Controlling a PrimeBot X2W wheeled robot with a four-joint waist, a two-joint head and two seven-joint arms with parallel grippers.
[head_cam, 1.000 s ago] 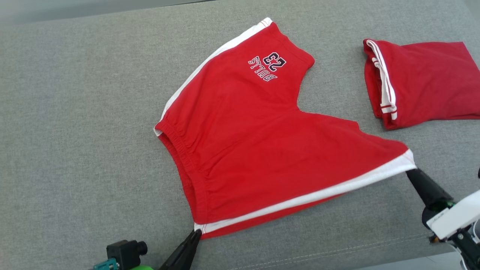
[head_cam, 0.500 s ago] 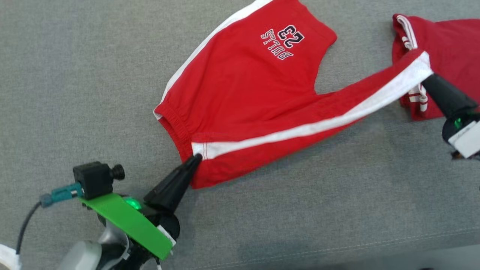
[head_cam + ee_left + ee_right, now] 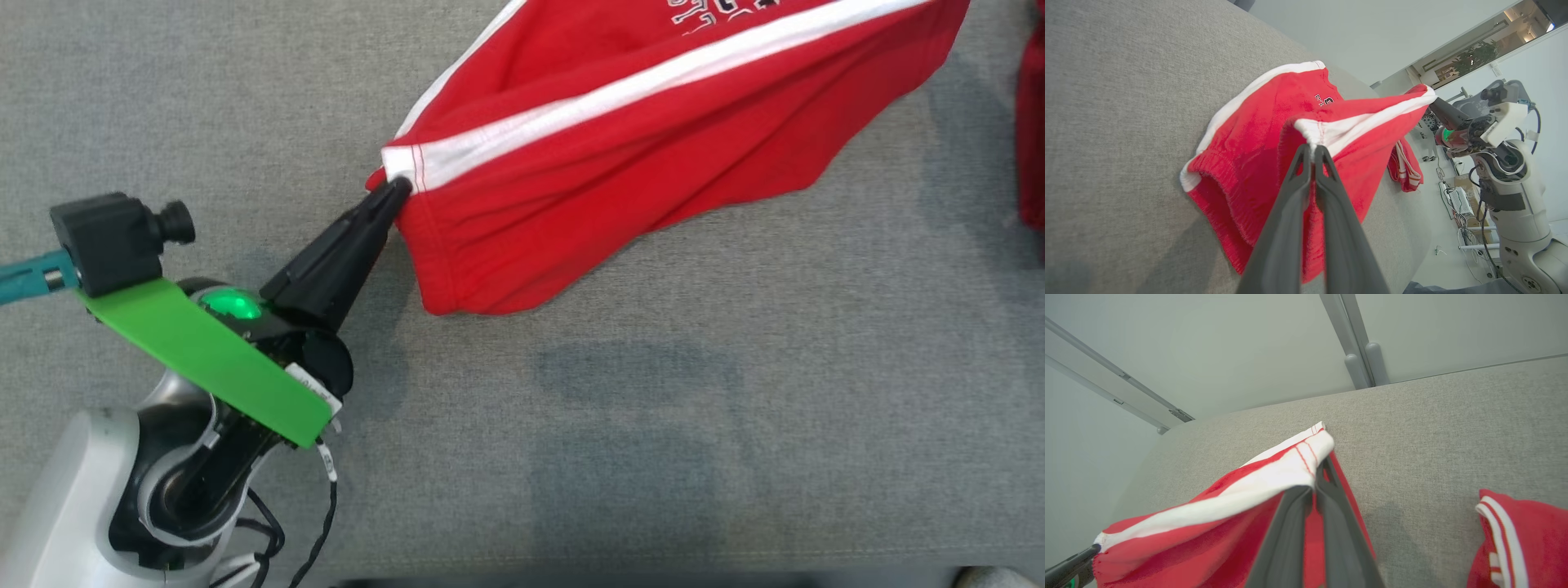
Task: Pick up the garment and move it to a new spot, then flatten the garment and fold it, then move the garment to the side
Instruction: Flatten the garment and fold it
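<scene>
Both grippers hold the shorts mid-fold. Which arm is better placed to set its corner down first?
Neither, clearly. The left gripper pinches the waistband corner of the shorts well off the couch. The right gripper holds its hem corner raised well off the couch.

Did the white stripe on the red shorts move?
Yes. The white stripe has swung away from the robot, up to the lettering on the shorts; earlier it lay well short.

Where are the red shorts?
Top centre of the head view, the red shorts stretch between the left gripper and right gripper, partly lifted off the grey cushion.
</scene>
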